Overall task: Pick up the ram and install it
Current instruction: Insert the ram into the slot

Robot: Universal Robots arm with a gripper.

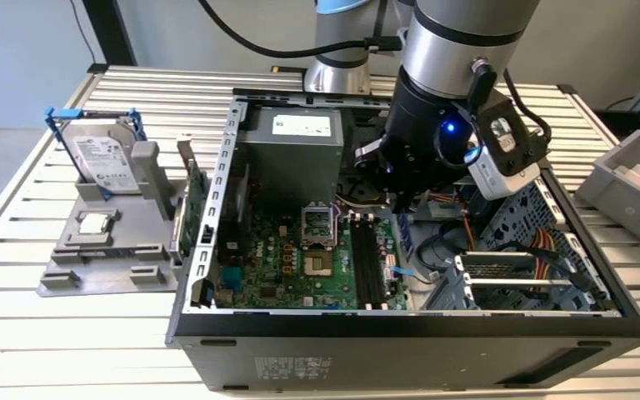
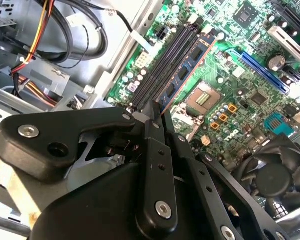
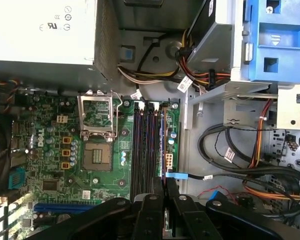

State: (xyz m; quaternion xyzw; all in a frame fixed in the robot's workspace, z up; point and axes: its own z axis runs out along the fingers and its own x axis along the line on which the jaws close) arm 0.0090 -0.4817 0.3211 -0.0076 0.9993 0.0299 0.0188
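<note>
While your gripper (image 2: 157, 112) sits low inside the open PC case (image 1: 409, 321), over the motherboard (image 3: 50, 150), its fingers (image 2: 151, 117) look closed on the near end of the ram (image 2: 182, 75), a blue-green stick with dark chips held on edge in the air above the board. You can place the ram by the CPU socket (image 2: 202, 97): it hangs above the board, and in the exterior view the empty black slots (image 2: 162, 60) show between it and that socket. In the first wrist view the stick reads as a thin edge (image 3: 161, 145) just right of the black slots, heading under the fingertips. So pick-up looks done and the stick is still held up, clear of its slot; it is not yet seated or latched. Relative to the case: it lies on a slatted metal table (image 1: 64, 342), a grey holder with a hard drive (image 1: 107, 158) in a blue frame stands just beside it, and a grey bin (image 1: 637, 179) sits at the opposite side.
</note>
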